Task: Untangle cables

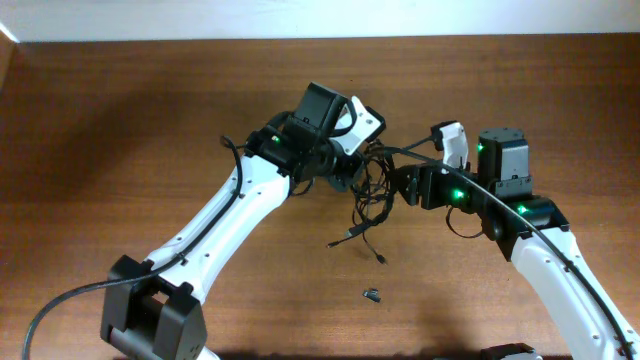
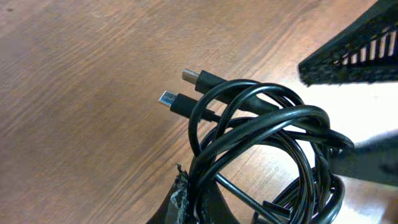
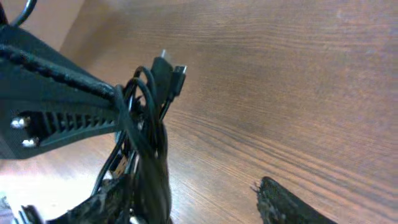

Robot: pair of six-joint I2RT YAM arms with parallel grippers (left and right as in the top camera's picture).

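Brown wooden tabletop all round you. Nearest you, a small dark stub lies alone. Just past it, loose plug ends trail from the cables, bunched mid-table. Your left end effector is pinched tight on that tangle. Your right end effector sits spread beside it, strands against one finger. Beyond, bare wood runs to the far edge.

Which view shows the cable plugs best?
Left wrist: two metal-tipped plugs sit sharp and close, poking out of the looped cables. Right wrist shows them smaller and softer atop the bundle. Overhead shows only the whole tangle, plug detail too small.
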